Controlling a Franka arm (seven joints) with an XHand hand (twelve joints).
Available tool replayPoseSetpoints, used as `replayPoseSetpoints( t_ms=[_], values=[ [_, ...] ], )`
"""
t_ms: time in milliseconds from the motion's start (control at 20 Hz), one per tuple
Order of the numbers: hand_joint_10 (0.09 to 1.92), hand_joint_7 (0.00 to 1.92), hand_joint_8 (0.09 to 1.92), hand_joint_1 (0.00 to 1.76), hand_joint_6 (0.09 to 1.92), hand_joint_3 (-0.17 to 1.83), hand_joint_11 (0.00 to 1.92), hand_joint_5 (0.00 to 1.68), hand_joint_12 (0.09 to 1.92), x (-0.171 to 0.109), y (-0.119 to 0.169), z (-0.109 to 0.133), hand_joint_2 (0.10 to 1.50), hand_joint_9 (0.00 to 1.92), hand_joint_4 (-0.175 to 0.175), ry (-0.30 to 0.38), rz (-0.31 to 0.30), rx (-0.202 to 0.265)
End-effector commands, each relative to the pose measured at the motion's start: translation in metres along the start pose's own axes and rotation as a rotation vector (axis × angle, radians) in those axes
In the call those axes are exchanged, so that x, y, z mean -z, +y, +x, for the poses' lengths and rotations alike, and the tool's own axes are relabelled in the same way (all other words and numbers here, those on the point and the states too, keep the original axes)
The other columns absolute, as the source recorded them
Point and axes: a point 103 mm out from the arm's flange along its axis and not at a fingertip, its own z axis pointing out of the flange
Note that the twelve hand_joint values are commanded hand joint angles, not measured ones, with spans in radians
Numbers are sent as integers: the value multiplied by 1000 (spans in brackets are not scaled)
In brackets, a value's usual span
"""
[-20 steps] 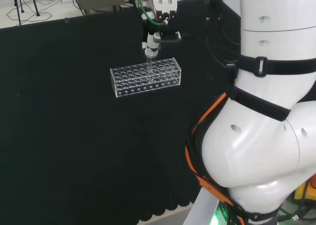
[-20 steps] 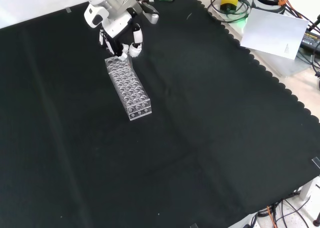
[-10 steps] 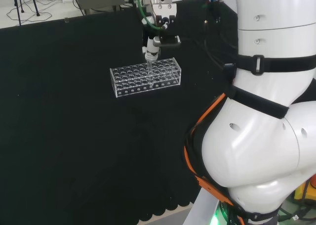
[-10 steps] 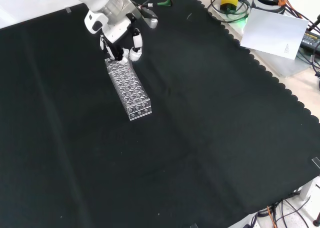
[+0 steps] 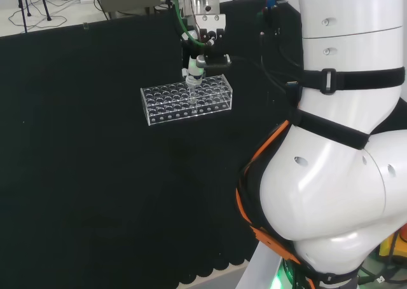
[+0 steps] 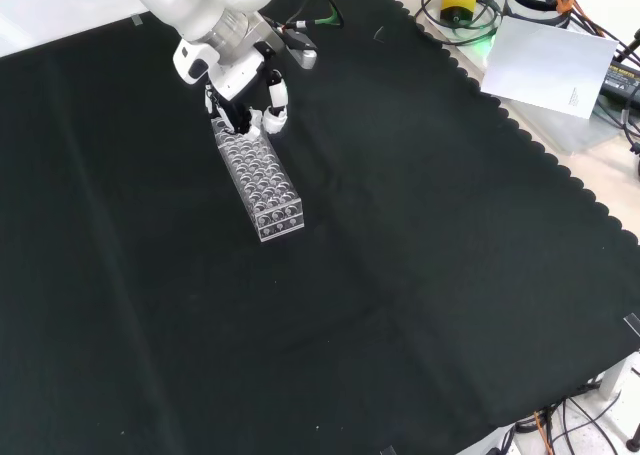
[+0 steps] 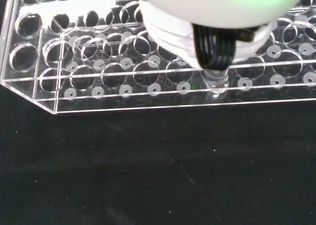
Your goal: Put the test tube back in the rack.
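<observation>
Since 1 s ago hand (image 5: 196,65) dropped lower; fingers pinch tube (image 5: 191,93), upright, tip in a hole of rack (image 5: 166,102) near its middle, head view. Risk: off-centre tube snags rim, tips rack

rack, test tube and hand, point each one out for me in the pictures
rack (image 5: 166,105), head view, on the clear top plate left of the hand
test tube (image 7: 216,80), wrist view, on the glass below the fingers, inside a rack hole
hand (image 6: 272,100), front view, on a white finger above the rack
</observation>
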Motion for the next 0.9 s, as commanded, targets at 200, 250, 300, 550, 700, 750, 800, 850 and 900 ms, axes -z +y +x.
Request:
replayPoseSetpoints(
  t_ms=[200,250,300,550,700,750,800,850,900],
  values=[
    [87,1100,711,1153,569,565,475,1082,1341,2,-2,-5,596,1357,-48,111,66,37],
    [87,916,790,1098,641,575,367,913,1387,3,-2,-5,564,1234,-22,117,68,42],
    [87,767,849,1060,703,582,282,771,1426,4,-3,-5,544,1131,-4,122,75,48],
    [87,426,918,974,733,554,80,439,1500,13,-7,-3,520,885,23,130,87,69],
    [87,358,915,964,692,535,39,401,1514,24,-14,-4,526,822,28,135,44,77],
    [87,341,914,959,675,530,31,392,1517,29,-17,-5,529,807,29,138,14,81],
    [87,329,914,954,664,528,26,386,1518,34,-21,-5,532,796,29,144,-13,85],
    [87,322,914,947,654,526,22,379,1519,40,-25,-6,535,789,28,146,-36,89],
    [87,318,914,937,646,525,20,373,1520,48,-30,-6,539,784,27,145,-63,96]
  ],
)
